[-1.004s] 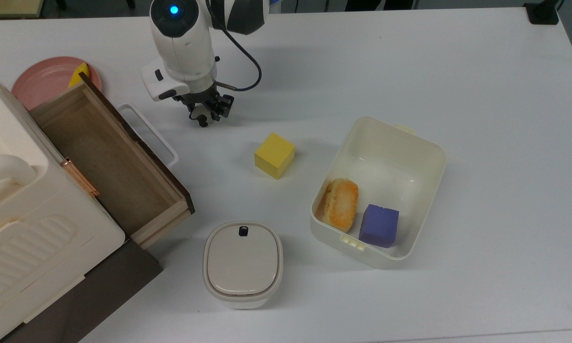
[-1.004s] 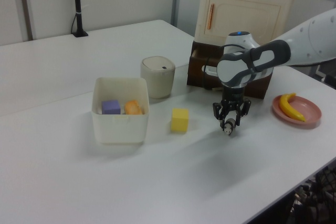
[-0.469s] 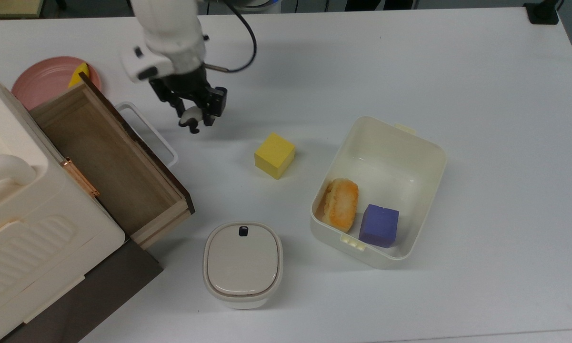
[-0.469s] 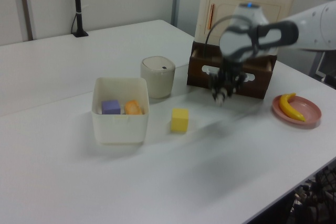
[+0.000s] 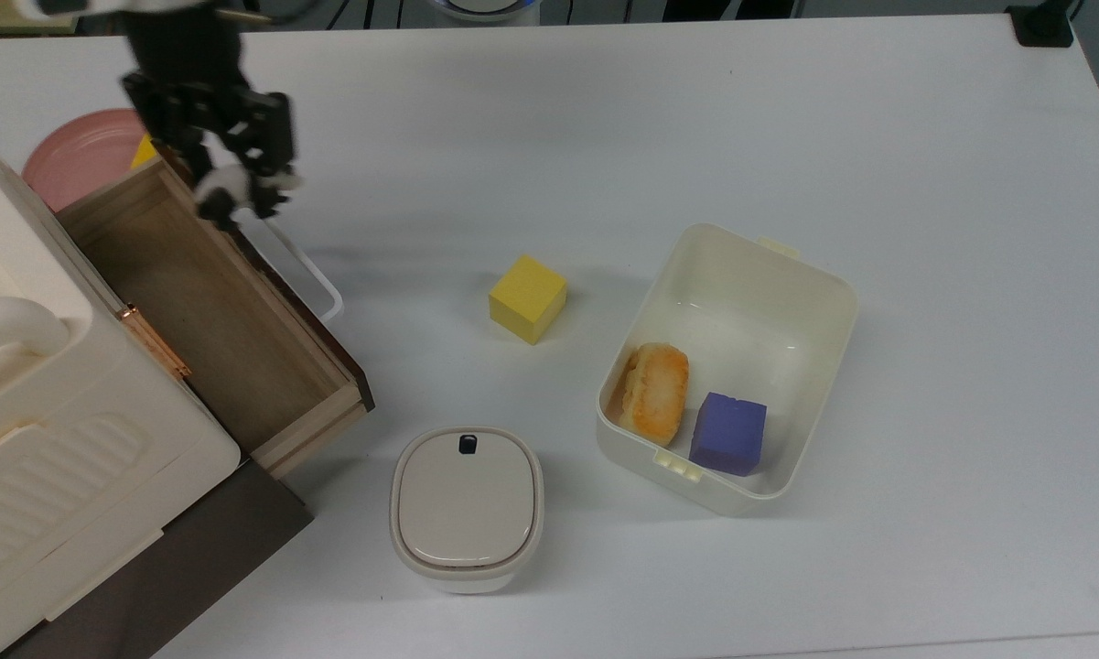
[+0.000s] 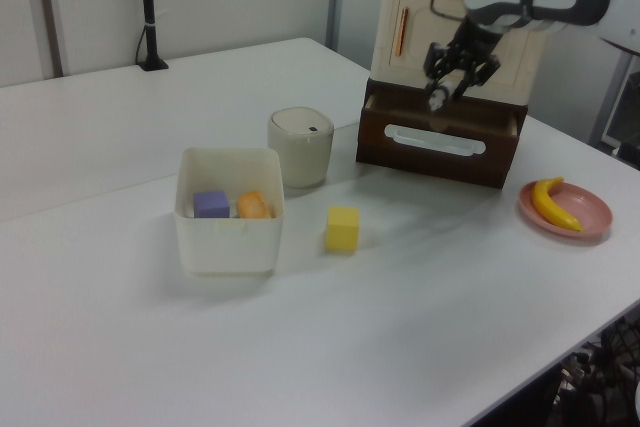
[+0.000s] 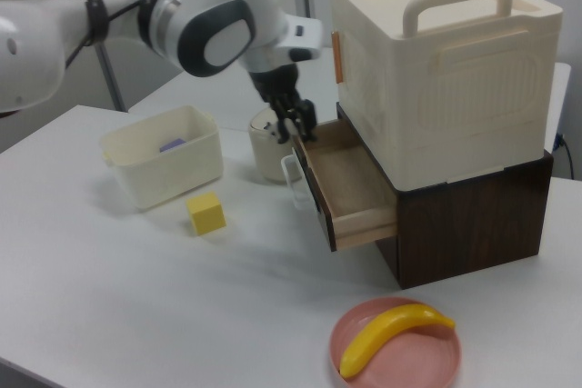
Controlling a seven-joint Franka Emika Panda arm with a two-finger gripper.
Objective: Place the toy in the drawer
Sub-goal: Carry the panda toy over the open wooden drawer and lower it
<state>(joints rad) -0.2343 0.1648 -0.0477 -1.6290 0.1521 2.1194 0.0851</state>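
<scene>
In the top view, one claw (image 5: 229, 188) is gripping the single toy (image 5: 227, 194) over the front edge of the one open drawer (image 5: 192, 302), whose wooden inside is lying bare. One yellow cube (image 5: 527, 298) is sitting on the bench (image 5: 695, 119). One open tub (image 5: 824, 302) is holding a purple cube (image 5: 727, 433) and an orange piece of food (image 5: 654, 388). One lidded pot (image 5: 467, 509) is standing near the drawer.

In the left view, one pink plate (image 6: 590, 219) is carrying a banana (image 6: 551, 203).

In the right view, the claw is hanging just above the drawer's front panel.
</scene>
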